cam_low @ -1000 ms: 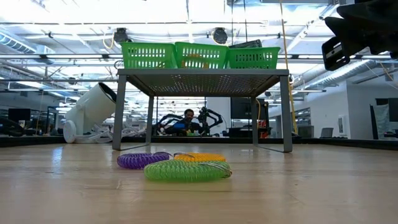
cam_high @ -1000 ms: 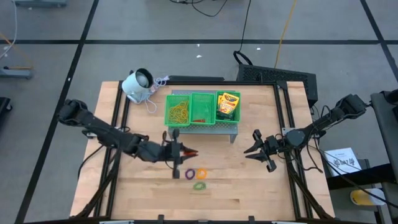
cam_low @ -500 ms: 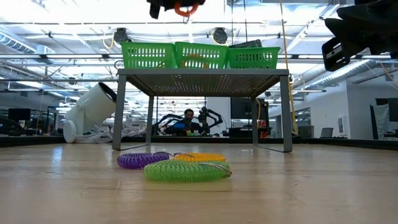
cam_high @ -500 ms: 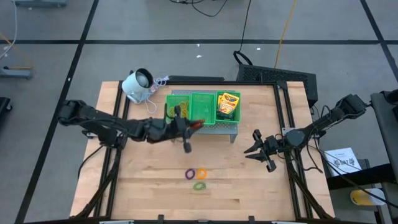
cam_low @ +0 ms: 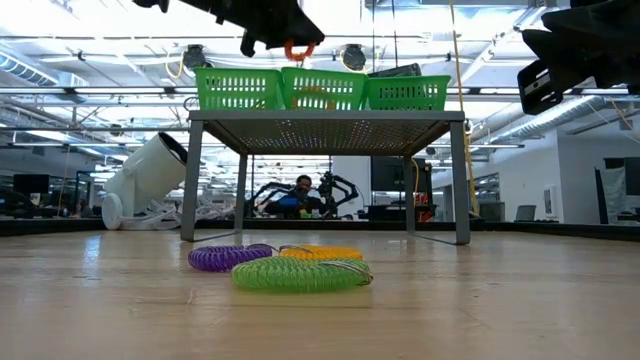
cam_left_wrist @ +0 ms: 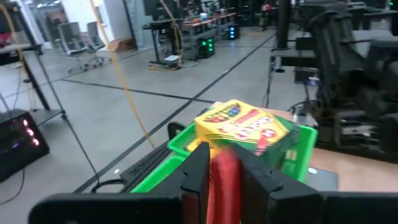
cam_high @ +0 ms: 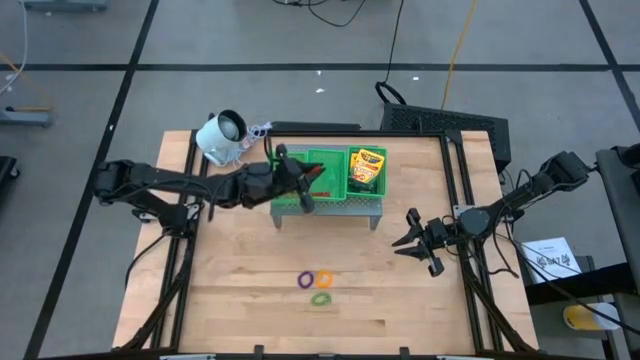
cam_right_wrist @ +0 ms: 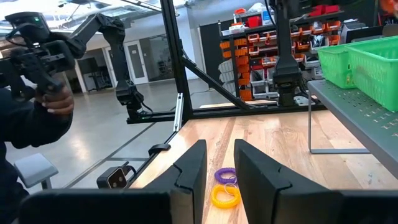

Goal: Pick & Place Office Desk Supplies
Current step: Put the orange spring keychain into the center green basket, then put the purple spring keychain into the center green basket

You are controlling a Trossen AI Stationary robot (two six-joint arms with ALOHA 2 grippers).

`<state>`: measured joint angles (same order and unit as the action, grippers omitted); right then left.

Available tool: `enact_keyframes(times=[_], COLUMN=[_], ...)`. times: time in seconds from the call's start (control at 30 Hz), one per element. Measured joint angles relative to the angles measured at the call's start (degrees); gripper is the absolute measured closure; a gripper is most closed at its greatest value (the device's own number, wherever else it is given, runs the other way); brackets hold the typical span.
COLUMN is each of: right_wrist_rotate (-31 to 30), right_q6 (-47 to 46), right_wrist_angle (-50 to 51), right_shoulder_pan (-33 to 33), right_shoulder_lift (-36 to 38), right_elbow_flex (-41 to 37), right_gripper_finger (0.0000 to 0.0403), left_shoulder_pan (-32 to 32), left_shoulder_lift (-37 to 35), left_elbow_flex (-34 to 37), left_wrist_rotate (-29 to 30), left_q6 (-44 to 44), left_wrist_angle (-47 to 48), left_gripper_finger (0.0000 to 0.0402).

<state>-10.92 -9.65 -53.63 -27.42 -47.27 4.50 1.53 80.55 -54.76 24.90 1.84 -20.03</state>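
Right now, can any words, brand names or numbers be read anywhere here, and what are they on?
One can be read for certain.
The crayon box in the green tray has print on its yellow face: the brand name Crayola.
The white paper beside the table has dark marks: too small to read.

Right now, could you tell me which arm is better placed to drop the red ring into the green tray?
Left: its pincer holds the red ring above the tray.
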Motion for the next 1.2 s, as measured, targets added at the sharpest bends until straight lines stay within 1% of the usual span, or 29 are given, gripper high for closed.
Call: enact_keyframes(times=[0.07,0.17,0.27,0.43,0.53,0.6,0.73,0.8,0.97,1.1,1.2], right_wrist_rotate=[0.0,0.0,-0.02,-0.81,-1.34,-1.32,-1.31,-1.31,-1.3,-1.31,-1.31], right_q6=[0.0,0.01,0.01,-0.07,-0.11,-0.12,-0.13,-0.13,-0.15,-0.15,-0.15], right_wrist_angle=[-0.02,-0.01,-0.01,0.36,0.33,0.4,0.39,0.43,0.8,0.81,0.79], right_shoulder_pan=[0.0,0.0,0.02,0.0,0.02,0.02,0.02,0.0,0.0,0.0,0.0], right_shoulder_lift=[0.0,0.0,0.0,0.0,0.0,-0.02,-0.02,0.0,-0.02,-0.02,-0.02], right_elbow_flex=[-0.01,-0.01,0.0,0.0,-0.01,0.0,-0.01,-0.01,-0.01,-0.01,-0.01], right_gripper_finger=[0.0332,0.0332,0.0332,0.0332,0.0332,0.0332,0.0332,0.0332,0.0332,0.0332,0.0332], left_shoulder_pan=[1.18,2.77,3.5,3.52,2.94,2.2,-0.34,-2.32,-8.91,-14.94,-18.82], left_shoulder_lift=[0.0,0.67,1.21,1.87,1.81,1.49,-0.05,-1.26,-4.77,-6.14,-5.87], left_elbow_flex=[0.0,0.0,-0.02,-0.09,-0.09,-0.08,-0.03,0.01,-0.06,-0.09,-0.04], left_wrist_rotate=[-1.02,-5.21,-8.48,-9.2,-10.5,-12.66,-18.95,-20.88,-22.28,-22.31,-22.4], left_q6=[-1.8,-5.36,-6.34,-5.46,-6.28,-7.07,-5.55,-5.29,-5.11,-5.02,-5.7], left_wrist_angle=[-0.01,-1.53,-2.23,-2.8,-2.64,-1.84,-0.7,0.13,4.44,11.45,18.74], left_gripper_finger=[0.0336,0.0335,0.0335,0.0335,0.0335,0.0334,0.0334,0.0334,0.0334,0.0334,0.0334])
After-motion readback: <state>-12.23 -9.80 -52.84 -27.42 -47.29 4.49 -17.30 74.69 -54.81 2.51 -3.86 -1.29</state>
